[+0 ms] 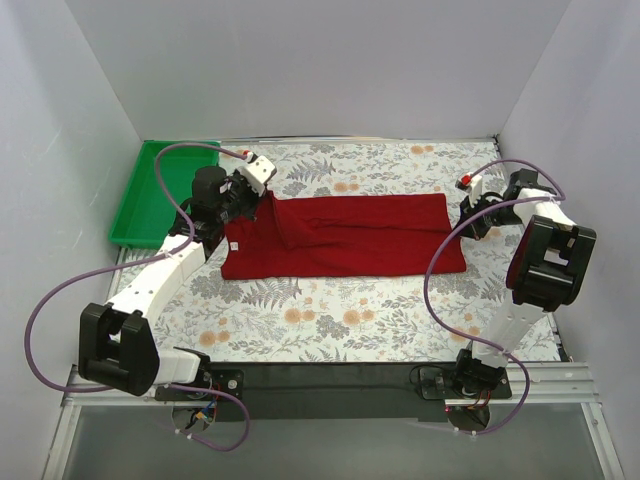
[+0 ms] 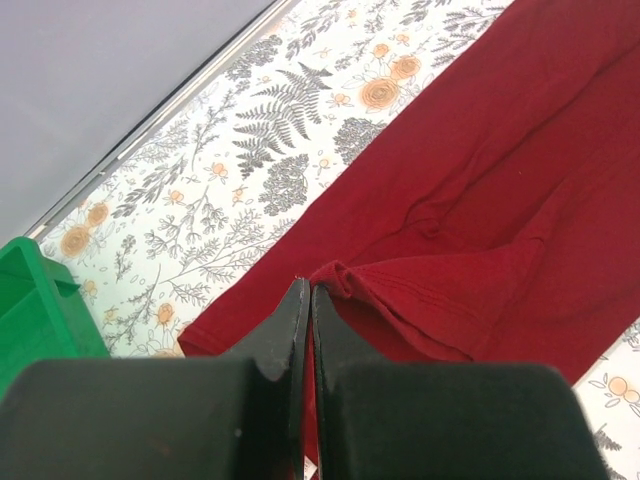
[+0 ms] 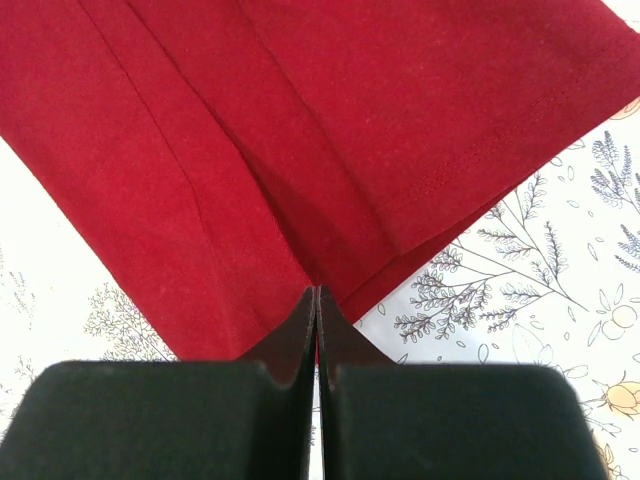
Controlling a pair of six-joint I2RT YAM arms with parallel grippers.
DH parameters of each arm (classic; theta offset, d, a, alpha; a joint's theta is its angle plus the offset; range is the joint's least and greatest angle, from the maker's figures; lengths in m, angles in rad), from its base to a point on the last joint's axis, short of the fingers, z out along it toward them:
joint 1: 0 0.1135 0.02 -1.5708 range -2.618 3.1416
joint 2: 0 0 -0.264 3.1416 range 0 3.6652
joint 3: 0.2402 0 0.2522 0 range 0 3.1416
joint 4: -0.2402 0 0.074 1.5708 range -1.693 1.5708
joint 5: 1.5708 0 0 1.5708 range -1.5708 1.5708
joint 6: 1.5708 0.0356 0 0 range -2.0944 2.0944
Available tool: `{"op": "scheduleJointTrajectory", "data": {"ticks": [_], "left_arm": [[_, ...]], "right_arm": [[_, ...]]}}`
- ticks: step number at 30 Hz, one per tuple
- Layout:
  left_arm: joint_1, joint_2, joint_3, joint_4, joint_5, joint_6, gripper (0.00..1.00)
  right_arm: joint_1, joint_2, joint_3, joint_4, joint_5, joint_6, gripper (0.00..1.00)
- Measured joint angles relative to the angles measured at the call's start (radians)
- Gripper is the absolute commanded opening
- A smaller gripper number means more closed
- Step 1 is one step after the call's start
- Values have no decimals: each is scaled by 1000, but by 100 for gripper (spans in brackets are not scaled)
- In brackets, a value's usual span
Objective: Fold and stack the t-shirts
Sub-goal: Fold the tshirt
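Note:
A dark red t-shirt [image 1: 350, 235] lies across the middle of the floral table, folded lengthwise into a long band. My left gripper [image 1: 255, 200] is shut on the t-shirt's left end, with cloth pinched between its fingers; in the left wrist view [image 2: 308, 290] a folded sleeve [image 2: 420, 300] bunches beside the tips. My right gripper [image 1: 462, 222] is shut on the t-shirt's right hem, seen in the right wrist view [image 3: 317, 292], where the stitched hem [image 3: 470, 170] runs to the tips. A white neck label shows on the cloth just in front of the left gripper.
A green bin [image 1: 160, 195] stands at the back left, just left of my left gripper, and shows in the left wrist view [image 2: 35, 310]. White walls enclose the table on three sides. Purple cables loop off both arms.

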Motion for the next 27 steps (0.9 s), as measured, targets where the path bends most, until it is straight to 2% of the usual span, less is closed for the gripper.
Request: {"op": "scheduleJointTrajectory", "data": {"ticks": [13,27], "left_arm": [[0,-9,-13,18,-34,-6,0],[0,-134,-51,23,-26,-32,0]], "right_arm": [[35,57,63,26,48,43,1],[67,95,63,66,103,89,1]]}}
